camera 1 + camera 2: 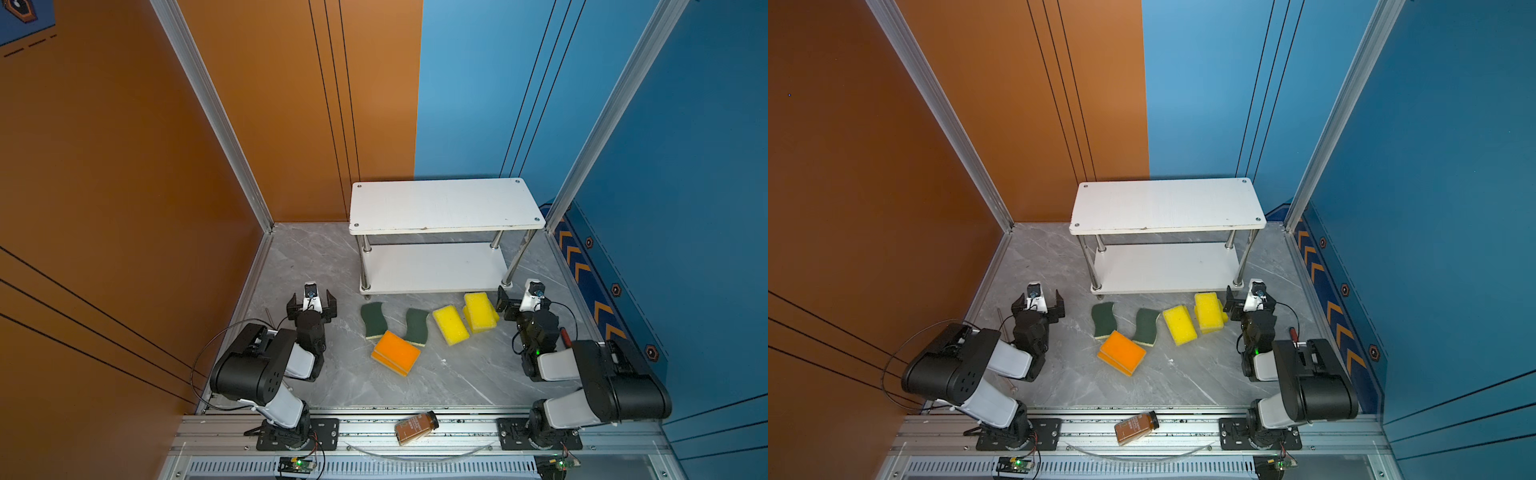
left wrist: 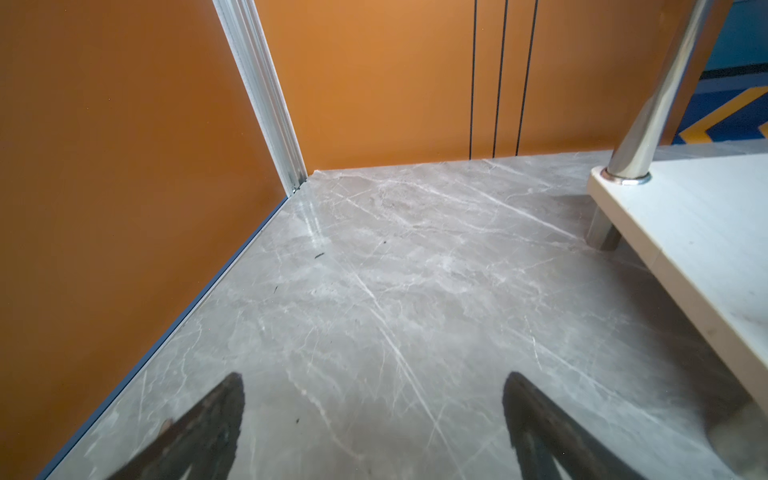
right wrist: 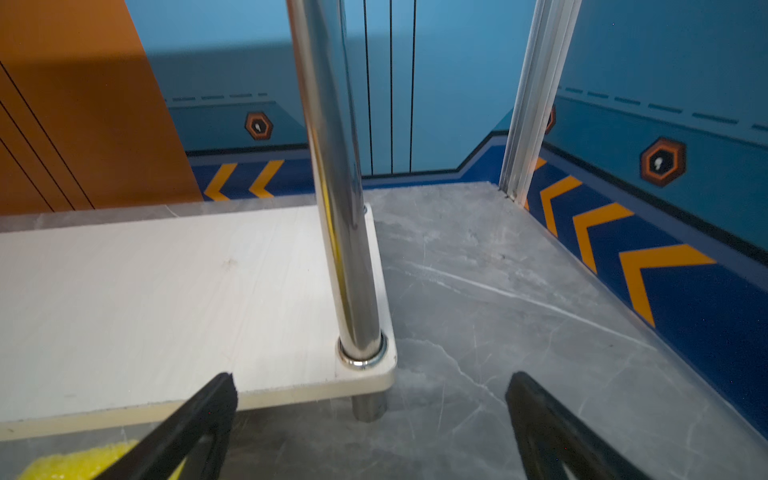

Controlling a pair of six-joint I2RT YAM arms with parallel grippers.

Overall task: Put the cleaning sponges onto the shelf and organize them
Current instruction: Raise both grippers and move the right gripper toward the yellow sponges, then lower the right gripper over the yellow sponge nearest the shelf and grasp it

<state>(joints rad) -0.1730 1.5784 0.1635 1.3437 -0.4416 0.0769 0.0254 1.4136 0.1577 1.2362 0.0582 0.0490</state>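
Observation:
The shelf (image 1: 446, 205) (image 1: 1167, 205) stands at the back of the marble floor, with both white boards bare. Several cleaning sponges lie on the floor in front of it in both top views: two wavy green-topped ones (image 1: 372, 320) (image 1: 417, 326), a stack of orange-topped ones (image 1: 395, 352) (image 1: 1122, 352), one yellow block (image 1: 450, 325) and a yellow stack (image 1: 480, 311) (image 1: 1208, 311). My left gripper (image 1: 311, 300) (image 2: 374, 399) is open over bare floor, left of the sponges. My right gripper (image 1: 523, 300) (image 3: 370, 395) is open beside the yellow stack (image 3: 79, 461), facing the shelf's front right post (image 3: 345, 249).
A brown bottle (image 1: 415, 428) (image 1: 1137, 427) with a black cap lies on the aluminium rail at the front. Orange walls close the left and back left, blue walls the back right and right. The shelf's lower board (image 2: 698, 232) (image 3: 145, 299) sits low on short feet.

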